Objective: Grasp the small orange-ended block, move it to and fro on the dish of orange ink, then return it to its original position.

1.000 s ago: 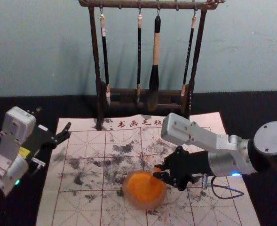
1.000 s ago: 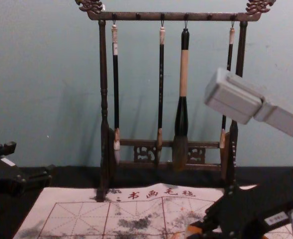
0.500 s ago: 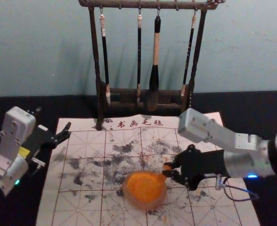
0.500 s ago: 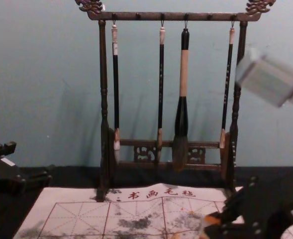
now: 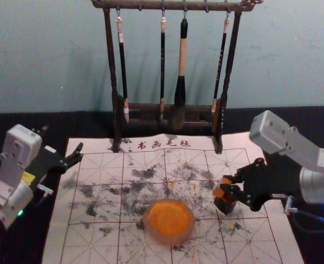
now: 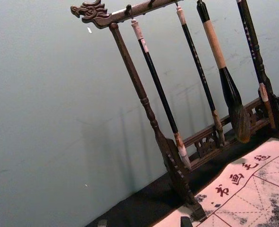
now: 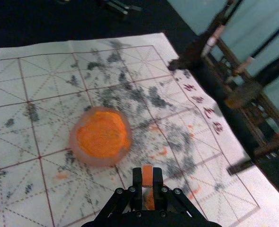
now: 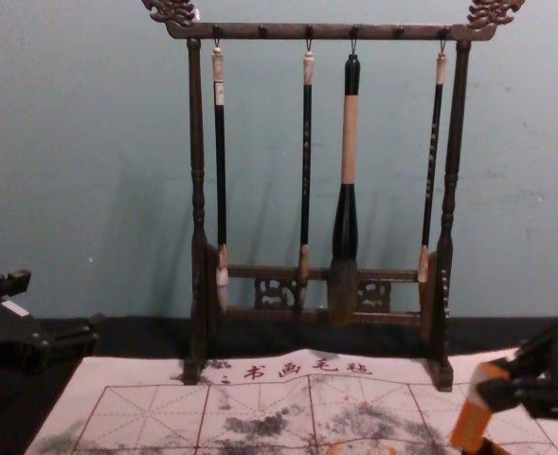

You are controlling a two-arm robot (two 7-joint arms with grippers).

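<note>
My right gripper (image 5: 231, 188) is shut on the small orange-ended block (image 5: 219, 192), to the right of the dish of orange ink (image 5: 169, 221). Just below the block is a small dark object (image 5: 225, 205) with some orange on it; whether they touch I cannot tell. In the chest view the block (image 8: 475, 408) leans, with orange ends and a pale middle. The right wrist view shows the block (image 7: 147, 175) between the fingertips of the gripper (image 7: 148, 178), clear of the dish (image 7: 101, 137). My left gripper (image 5: 73, 157) is parked at the left, open; its wrist view shows the gripper (image 6: 144, 222) with its tips apart.
A dark wooden rack (image 5: 115, 82) with several hanging brushes stands behind the ink-stained paper mat (image 5: 95, 165). Black table surface (image 5: 310, 124) surrounds the mat.
My right gripper has moved right, away from the dish, carrying the block with it. The dark object under the block has come into sight. The left arm and the dish have stayed put.
</note>
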